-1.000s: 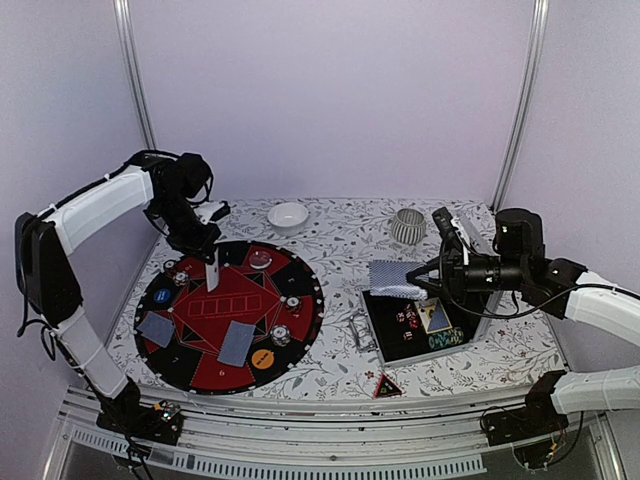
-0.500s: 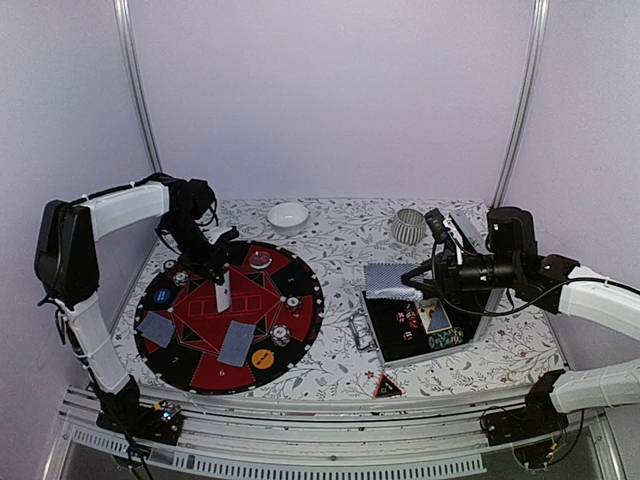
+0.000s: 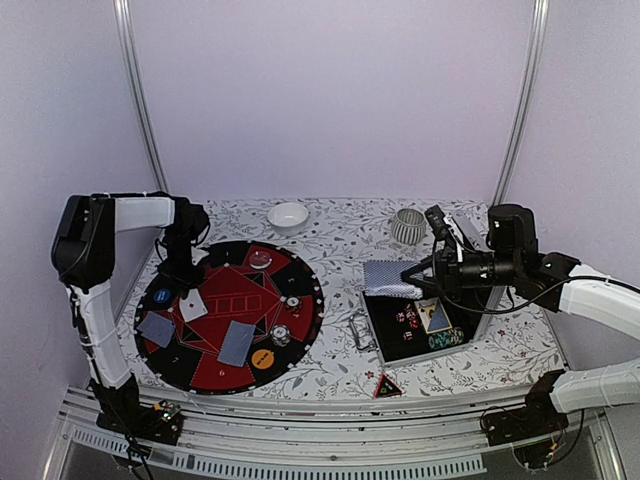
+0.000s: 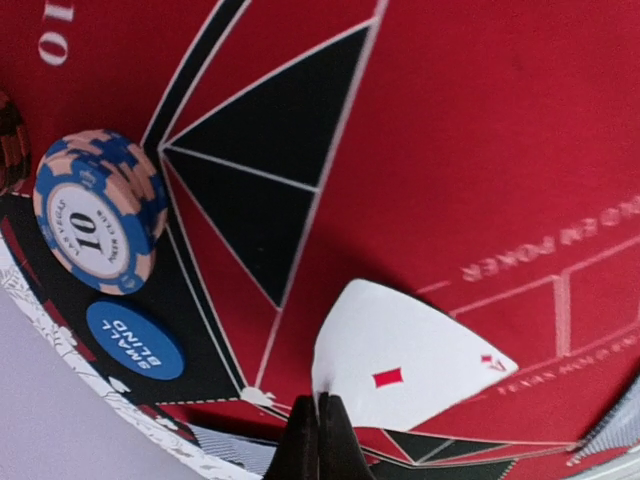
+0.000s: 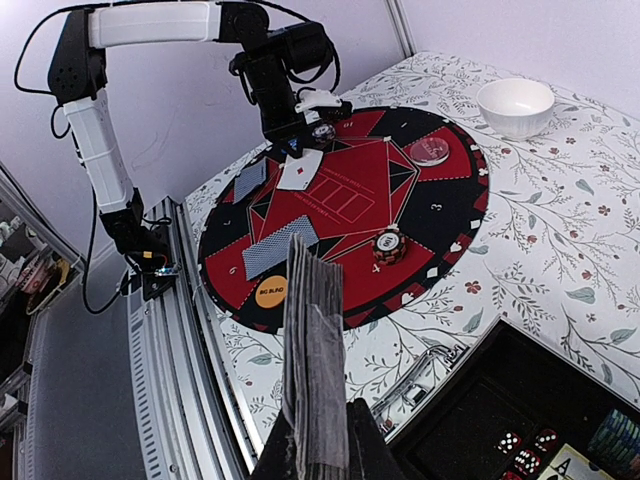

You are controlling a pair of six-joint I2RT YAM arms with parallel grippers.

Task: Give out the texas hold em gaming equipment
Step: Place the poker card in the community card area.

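At the left side of the round poker mat (image 3: 300, 330), the left end effector (image 4: 318, 440) is closed on the edge of the ace of diamonds (image 4: 400, 365). The card is face up and low, probably to be laid at a seat. The left arm is folded, with the wrist pointing down. Farther right, the right end effector (image 5: 318, 445) grips the deck of cards (image 5: 312, 350) on edge above the black tray (image 3: 382, 340), likely waiting for the next deal.

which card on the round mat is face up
The ace of diamonds pinched by the left end effector, at the mat's left side: its white face shows. The other two cards show grey-blue backs.
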